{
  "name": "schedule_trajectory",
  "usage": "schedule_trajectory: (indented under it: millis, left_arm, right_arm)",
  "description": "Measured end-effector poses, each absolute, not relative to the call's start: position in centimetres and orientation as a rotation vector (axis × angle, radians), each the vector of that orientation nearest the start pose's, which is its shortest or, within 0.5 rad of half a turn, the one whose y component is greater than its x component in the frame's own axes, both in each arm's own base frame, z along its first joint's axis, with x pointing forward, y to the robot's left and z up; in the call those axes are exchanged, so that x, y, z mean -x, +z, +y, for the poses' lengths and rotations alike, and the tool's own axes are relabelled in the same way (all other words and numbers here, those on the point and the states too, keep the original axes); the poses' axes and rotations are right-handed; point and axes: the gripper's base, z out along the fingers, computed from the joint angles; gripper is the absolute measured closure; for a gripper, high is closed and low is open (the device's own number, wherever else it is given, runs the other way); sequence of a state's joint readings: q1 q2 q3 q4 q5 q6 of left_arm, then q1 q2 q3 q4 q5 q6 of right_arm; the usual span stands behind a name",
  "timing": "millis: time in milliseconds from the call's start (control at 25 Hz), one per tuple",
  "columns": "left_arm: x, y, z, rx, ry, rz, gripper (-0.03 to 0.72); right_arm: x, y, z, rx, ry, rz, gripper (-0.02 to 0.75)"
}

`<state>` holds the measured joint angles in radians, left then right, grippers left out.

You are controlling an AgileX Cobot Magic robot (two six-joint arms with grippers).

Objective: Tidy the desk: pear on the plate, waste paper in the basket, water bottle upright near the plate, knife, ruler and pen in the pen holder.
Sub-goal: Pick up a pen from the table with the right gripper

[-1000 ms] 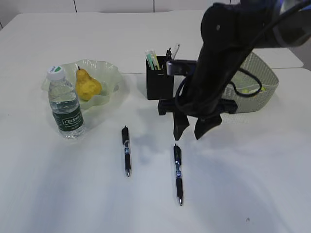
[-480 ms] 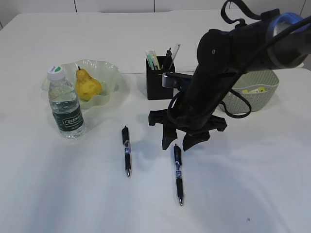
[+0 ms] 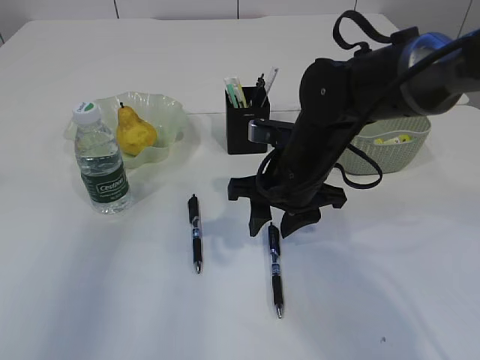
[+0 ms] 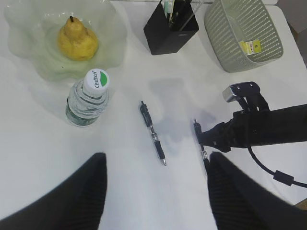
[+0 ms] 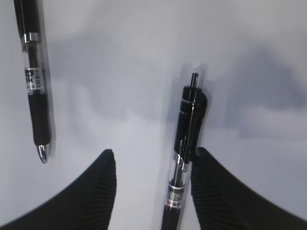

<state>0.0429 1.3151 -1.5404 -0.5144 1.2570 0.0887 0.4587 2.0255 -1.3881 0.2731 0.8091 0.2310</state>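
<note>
Pens lay loose on the bare table (image 3: 390,300): we saw the right pen (image 3: 275,268) running lengthwise toward the camera, its clicker end directly under the right gripper (image 3: 280,223), jaws parted, straddling it and holding nothing. The left pen (image 3: 195,232) lay parallel, well apart. The left gripper (image 4: 156,191) hung open, farther off. The holder (image 3: 245,129) stood just behind, with open room between.

pear (image 4: 77,40) on plate (image 4: 29,57), bottle (image 4: 89,98) upright
</note>
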Motion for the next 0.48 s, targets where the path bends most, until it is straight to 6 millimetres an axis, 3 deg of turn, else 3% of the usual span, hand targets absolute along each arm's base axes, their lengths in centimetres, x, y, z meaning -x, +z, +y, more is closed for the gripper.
schedule_trajectory:
  millis: [480]
  left_arm:
    - [-24.9, 44.1, -3.2, -0.065, -0.614, 2.423, 0.222]
  right_arm:
    - [-35.7, 13.2, 19.4, 0.100, 0.355, 3.050, 0.330]
